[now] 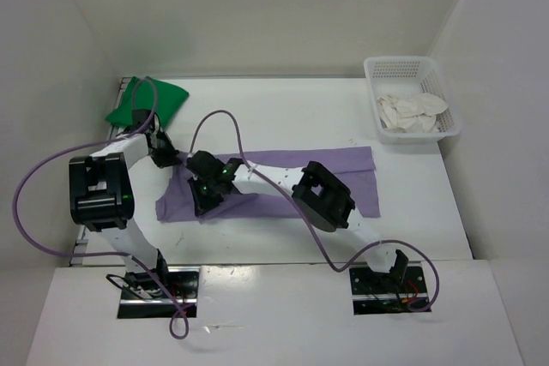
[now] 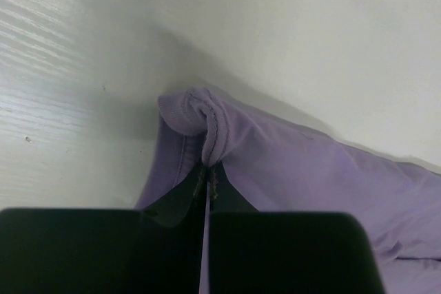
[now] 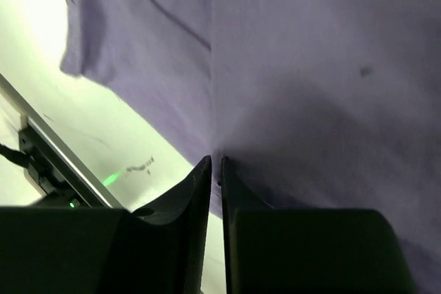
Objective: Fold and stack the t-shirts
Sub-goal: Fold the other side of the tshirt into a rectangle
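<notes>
The lavender shirt (image 1: 343,169) lies spread across the middle of the table, partly folded lengthwise. My left gripper (image 1: 182,167) is at its upper-left end; in the left wrist view it (image 2: 208,170) is shut on a bunched hem of the shirt (image 2: 296,163). My right gripper (image 1: 204,205) reaches across to the shirt's lower-left edge; in the right wrist view it (image 3: 215,164) is shut on the edge of the cloth (image 3: 310,67). The green shirt (image 1: 146,100) lies folded at the back left. The cream-white shirt (image 1: 410,111) is crumpled in the basket.
A white lattice basket (image 1: 446,130) stands at the back right. The right arm's elbow (image 1: 322,199) hangs over the shirt's right part. Purple cables loop over the left arm. White walls enclose the table on three sides. A metal rail (image 3: 41,146) runs by the table edge.
</notes>
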Available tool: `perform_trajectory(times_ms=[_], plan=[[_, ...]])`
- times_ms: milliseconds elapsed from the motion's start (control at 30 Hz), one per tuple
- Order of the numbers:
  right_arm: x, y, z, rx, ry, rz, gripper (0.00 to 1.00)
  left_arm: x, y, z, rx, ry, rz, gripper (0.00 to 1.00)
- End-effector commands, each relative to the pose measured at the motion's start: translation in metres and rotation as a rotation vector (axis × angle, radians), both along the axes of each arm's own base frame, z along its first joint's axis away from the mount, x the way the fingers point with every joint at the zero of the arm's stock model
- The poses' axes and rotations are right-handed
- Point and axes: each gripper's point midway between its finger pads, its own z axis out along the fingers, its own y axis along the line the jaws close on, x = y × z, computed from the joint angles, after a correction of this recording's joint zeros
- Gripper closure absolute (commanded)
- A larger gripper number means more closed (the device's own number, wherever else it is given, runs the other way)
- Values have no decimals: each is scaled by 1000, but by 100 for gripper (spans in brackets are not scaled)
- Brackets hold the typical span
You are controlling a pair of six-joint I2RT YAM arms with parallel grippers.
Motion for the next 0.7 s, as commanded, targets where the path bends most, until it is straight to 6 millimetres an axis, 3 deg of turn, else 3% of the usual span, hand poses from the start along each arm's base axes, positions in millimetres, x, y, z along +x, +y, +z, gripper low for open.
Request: perform_trajectory(times_ms=[0,167,233,267,300,367,467,567,667], plan=[[-8,-4,29,35,-18,10,85,16,4,6,-1,-34,5,99],[-33,-8,35,26,3,42,87,23,8,6,-10,-35,31,99],[-41,-10,50,45,0,48,87,24,14,7,-8,-44,43,96],[-49,-13,49,37,13,46,81,25,14,10,-11,-53,51,91],[-48,-16,53,37,2,39,77,26,12,15,-20,-65,45,76],[-41,-16,75,73,-44,16,69,25,9,26,-28,-91,47,57],[-30,-17,102,103,-90,-3,66,23,9,54,-17,-155,46,41],[-6,-28,125,133,-128,-49,66,10,16,64,28,-163,75,36],[12,-48,134,144,-148,-100,69,-1,14,56,30,-144,67,47]])
